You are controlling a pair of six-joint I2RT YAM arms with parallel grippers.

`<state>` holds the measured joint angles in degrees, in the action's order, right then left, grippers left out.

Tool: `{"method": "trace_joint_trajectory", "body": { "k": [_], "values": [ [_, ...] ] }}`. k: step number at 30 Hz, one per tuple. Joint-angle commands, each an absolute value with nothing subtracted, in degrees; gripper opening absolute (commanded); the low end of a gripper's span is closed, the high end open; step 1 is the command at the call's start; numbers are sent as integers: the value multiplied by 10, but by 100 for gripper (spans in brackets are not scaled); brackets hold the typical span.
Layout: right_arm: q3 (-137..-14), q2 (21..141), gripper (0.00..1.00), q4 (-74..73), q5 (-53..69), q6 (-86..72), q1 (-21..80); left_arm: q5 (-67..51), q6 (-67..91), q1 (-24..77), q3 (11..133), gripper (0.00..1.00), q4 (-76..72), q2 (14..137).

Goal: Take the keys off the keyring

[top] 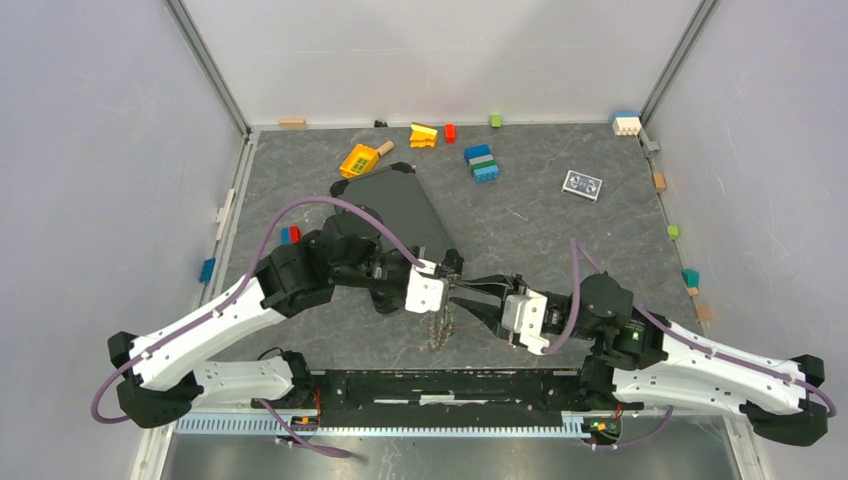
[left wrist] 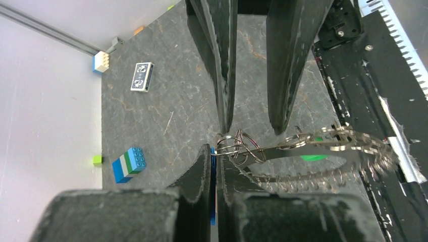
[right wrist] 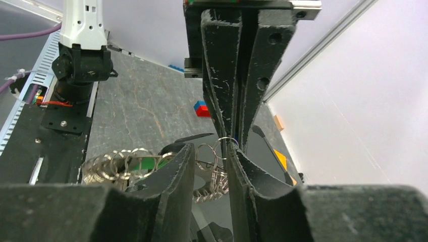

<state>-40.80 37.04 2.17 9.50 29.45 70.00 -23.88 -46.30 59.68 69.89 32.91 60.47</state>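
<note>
Left gripper (left wrist: 216,151) pinched closed — right gripper (right wrist: 209,148) parted, the 2 meeting tip to tip.

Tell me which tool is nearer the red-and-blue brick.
Left. The left tool sits between the red-and-blue brick and the right tool, which meets it tip to tip from the opposite side.

**A:** Top view: the keys (top: 440,325) are just a speck, too small to tell apart!

**B:** Right wrist: the keyring (right wrist: 126,162) is half hidden behind the right gripper (right wrist: 208,149), and its nine o'clock side is blurred.
</note>
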Motion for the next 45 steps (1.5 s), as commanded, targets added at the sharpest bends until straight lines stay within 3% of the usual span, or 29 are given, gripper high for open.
{"method": "trace_joint_trajectory", "body": {
  "k": [1,10,31,42,45],
  "values": [
    [-437,389,34,18,123,289,699,-279,-440,593,737,2,336,611],
    [-431,396,36,28,113,262,699,-290,-448,592,744,2,355,618],
    [-425,426,21,45,39,183,699,-285,-454,592,738,2,355,613],
    [-418,429,0,57,-40,126,699,-280,-459,592,734,2,355,610],
    [-408,424,0,72,-40,105,699,-280,-459,592,734,2,355,611]
  ]
}}
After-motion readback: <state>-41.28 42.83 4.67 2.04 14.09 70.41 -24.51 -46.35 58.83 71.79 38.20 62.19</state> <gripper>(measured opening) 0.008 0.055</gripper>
